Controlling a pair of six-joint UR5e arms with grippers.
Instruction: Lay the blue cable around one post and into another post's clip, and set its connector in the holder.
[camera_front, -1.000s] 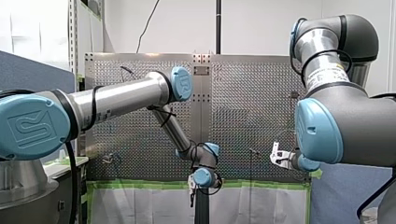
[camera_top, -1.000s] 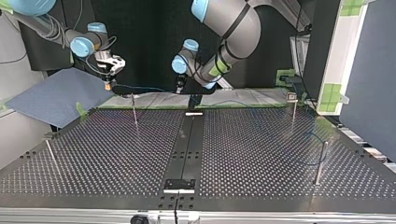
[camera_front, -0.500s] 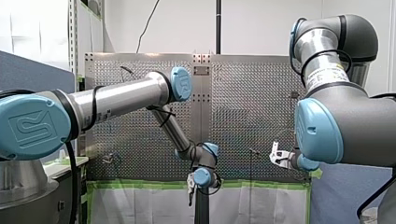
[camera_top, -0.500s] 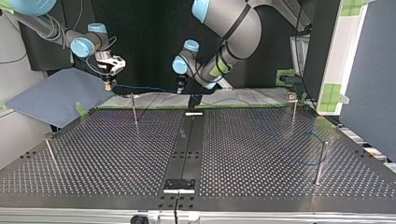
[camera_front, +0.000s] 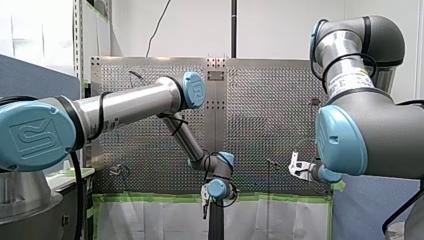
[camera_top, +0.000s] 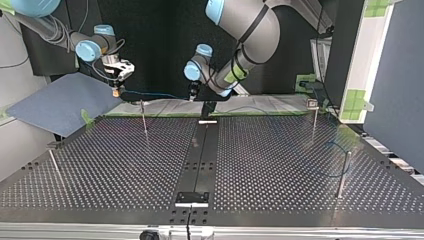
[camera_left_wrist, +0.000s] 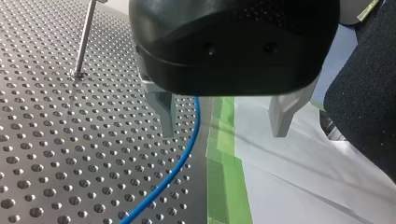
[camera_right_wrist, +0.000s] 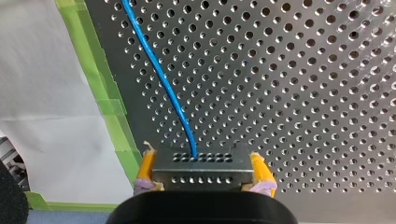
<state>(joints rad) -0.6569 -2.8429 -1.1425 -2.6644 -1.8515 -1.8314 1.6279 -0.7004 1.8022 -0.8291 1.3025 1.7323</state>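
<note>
Your right gripper (camera_right_wrist: 201, 164) is clamped on the connector (camera_right_wrist: 201, 176). The yellow pads (camera_right_wrist: 145, 167) squeeze its two short ends, so the drilled face stays open and the blue cable (camera_right_wrist: 161, 79) runs out freely over the perforated table (camera_right_wrist: 303, 93). It hangs at the table's edge marked with green tape (camera_right_wrist: 108, 107), toward the corner at the top view's left. The end-on grip probably leaves the block's body clear to drop into a holder.

Your left gripper (camera_left_wrist: 224, 133) has its metal fingers (camera_left_wrist: 163, 112) spread wide and pinches nothing. It straddles the cable at the middle of the same taped edge. The cable passes below, just beside one finger and off-centre. That reads as lining up a mid-span grab, so you can steer the slack while the right arm anchors the end.

In the top view the cable spans between the two grippers along that edge. It then trails toward the table's side at that view's right, with a faint loop near a post (camera_top: 344, 172). It's too thin to tell if it goes around. The post (camera_left_wrist: 84, 39) ahead of the left gripper has no cable at its base.

The task looks early: no clip routing visible, and the connector is not seated. A black plate (camera_top: 191, 197) at the middle of the opposite edge may be the holder, unconfirmed.

Risk: closing now with the cable off-centre could let it slip out past the finger.
</note>
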